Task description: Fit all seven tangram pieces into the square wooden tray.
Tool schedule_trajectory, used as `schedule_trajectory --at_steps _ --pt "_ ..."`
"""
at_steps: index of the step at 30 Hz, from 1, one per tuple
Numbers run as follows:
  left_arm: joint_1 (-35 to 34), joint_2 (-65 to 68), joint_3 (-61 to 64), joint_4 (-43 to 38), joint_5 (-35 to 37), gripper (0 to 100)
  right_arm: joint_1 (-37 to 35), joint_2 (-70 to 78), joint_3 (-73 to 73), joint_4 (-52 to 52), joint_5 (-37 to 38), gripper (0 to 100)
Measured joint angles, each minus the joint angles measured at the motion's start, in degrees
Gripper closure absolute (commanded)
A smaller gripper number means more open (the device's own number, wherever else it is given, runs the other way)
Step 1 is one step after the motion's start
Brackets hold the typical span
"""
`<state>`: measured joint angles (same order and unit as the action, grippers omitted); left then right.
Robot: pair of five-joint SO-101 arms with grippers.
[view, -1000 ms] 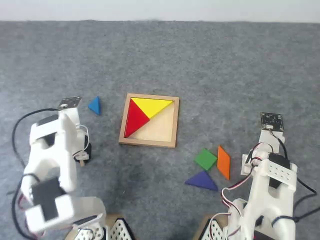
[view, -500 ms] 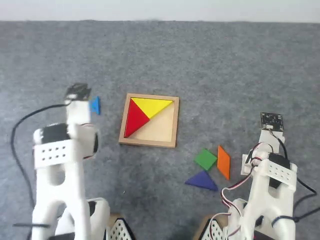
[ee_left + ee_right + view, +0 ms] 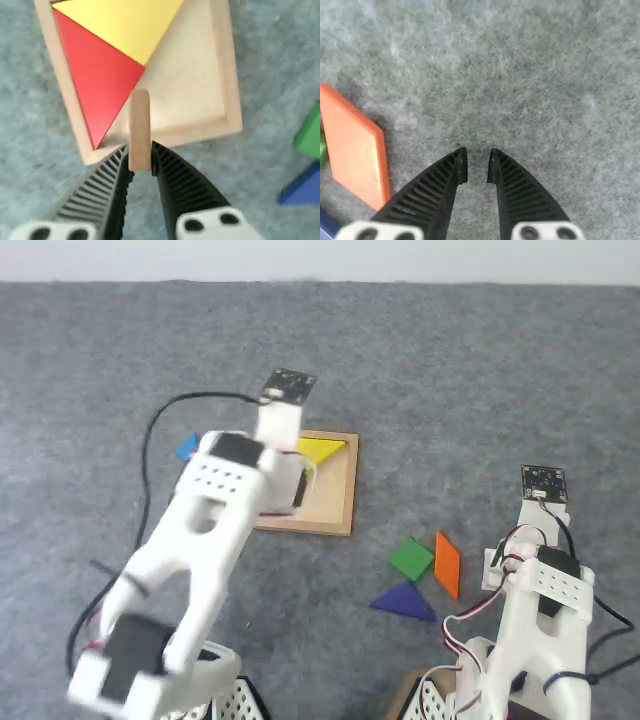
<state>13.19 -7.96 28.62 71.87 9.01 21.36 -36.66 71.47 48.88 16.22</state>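
My left wrist view shows what the arm hides from above — the left gripper [image 3: 140, 160] pinching a thin tan piece [image 3: 139, 125] edge-on over the square wooden tray [image 3: 227, 75], beside the smooth red triangle [image 3: 97, 85]. The right gripper [image 3: 477, 165] has its ribbed fingers slightly parted on nothing, over fuzzy grey carpet [image 3: 545, 75].

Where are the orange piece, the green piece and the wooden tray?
orange piece [image 3: 447, 564]: high view, middle of its top face.
green piece [image 3: 411, 558]: high view, middle of its top face.
wooden tray [image 3: 351, 485]: high view, on its rim, the side nearest those two pieces.
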Motion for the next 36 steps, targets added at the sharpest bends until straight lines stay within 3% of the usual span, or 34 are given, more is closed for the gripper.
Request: schedule_trajectory --at_steps 7,12,19,28,36 --pt "0.0 21.27 -14.77 2.9 13.8 99 0.0 0.0 0.0 0.0 0.0 91.4" --pt "0.0 23.03 -16.26 2.37 21.1 97 0.0 0.0 0.0 0.0 0.0 91.4" --pt "-0.62 22.15 -14.68 1.41 22.51 78 0.0 0.0 0.0 0.0 0.0 91.4" --pt "-2.29 20.31 -14.68 3.43 22.59 75 0.0 0.0 0.0 0.0 0.0 91.4" --pt "-14.33 -0.7 -7.38 3.69 19.78 75 -2.2 -0.79 -1.41 1.41 0.0 91.4"
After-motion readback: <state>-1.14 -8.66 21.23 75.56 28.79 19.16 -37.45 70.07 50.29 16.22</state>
